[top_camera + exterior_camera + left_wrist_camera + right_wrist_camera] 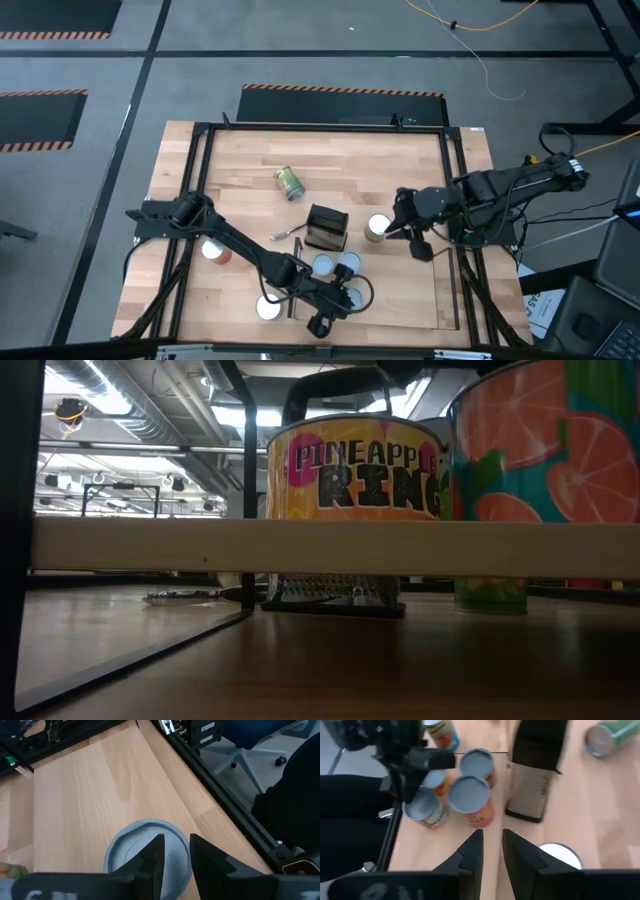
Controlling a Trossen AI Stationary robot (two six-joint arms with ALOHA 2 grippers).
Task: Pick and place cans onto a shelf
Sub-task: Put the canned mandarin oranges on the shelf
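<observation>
My left gripper point(335, 300) is part open over the shelf's cans. In its wrist view the fingers point(175, 855) stand over one can's pale-blue top point(135, 845). Several cans point(470, 795) stand upright on the shelf point(504, 785). The low view shows two of them, one labelled pineapple rings point(350, 465), on the shelf's board point(150, 546). My right gripper point(403, 230) is part open just right of a white-topped can point(378, 228) standing on the table, also in its wrist view point(560, 854). A green can point(289, 182) lies on its side farther back. Another can point(212, 250) stands at the left. My left gripper's fingers point(157, 852) point down over the pale-blue top of the upright can, and I cannot tell whether they touch it. My right gripper's finger point(520, 855) covers the edge of the white-topped can, and I cannot tell whether it touches it.
A small black box point(327, 227) stands mid-table between the shelf and the green can. A small metal thing point(285, 235) lies to its left. A black frame point(200, 200) runs around the tabletop. Bare wood lies at the far side point(380, 160).
</observation>
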